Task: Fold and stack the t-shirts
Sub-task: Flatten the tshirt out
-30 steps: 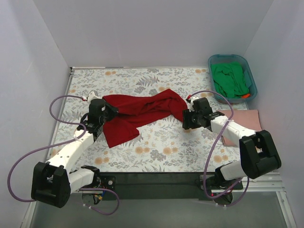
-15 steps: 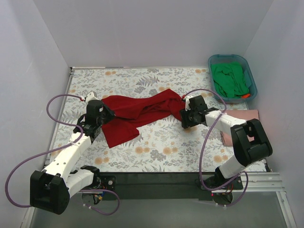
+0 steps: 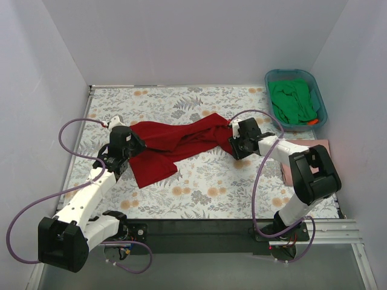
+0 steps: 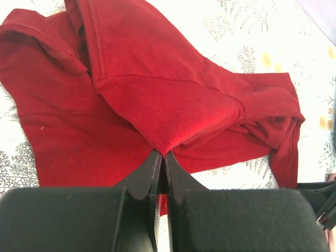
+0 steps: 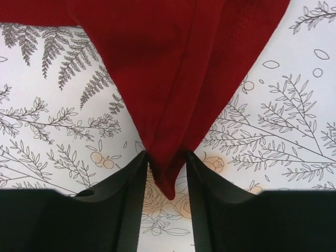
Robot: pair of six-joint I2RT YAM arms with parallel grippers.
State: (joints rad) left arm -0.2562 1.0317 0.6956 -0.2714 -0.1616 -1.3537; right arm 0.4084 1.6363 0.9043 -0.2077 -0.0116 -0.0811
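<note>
The deep red t-shirt [image 3: 175, 142] lies crumpled and stretched across the middle of the floral table cover [image 3: 205, 187]. My left gripper [image 3: 135, 140] is at its left end and is shut on a fold of red cloth [image 4: 157, 94], pinched at the fingertips [image 4: 161, 155]. My right gripper [image 3: 233, 138] is at the shirt's right end. Its jaws stand apart around a pointed corner of the red shirt [image 5: 178, 63], which lies between the fingers [image 5: 167, 155] on the cover. The green t-shirt [image 3: 292, 101] is bunched in the tub. The pale pink t-shirt [image 3: 317, 150] lies flat at the right edge.
The teal plastic tub [image 3: 290, 72] stands at the back right corner. White walls close in the table on the left, back and right. Purple cables loop beside both arms. The right arm's forearm lies over part of the pink shirt.
My right gripper has come down to the red shirt's right corner. My left gripper has barely moved and keeps its hold. The shirt lies much as before.
</note>
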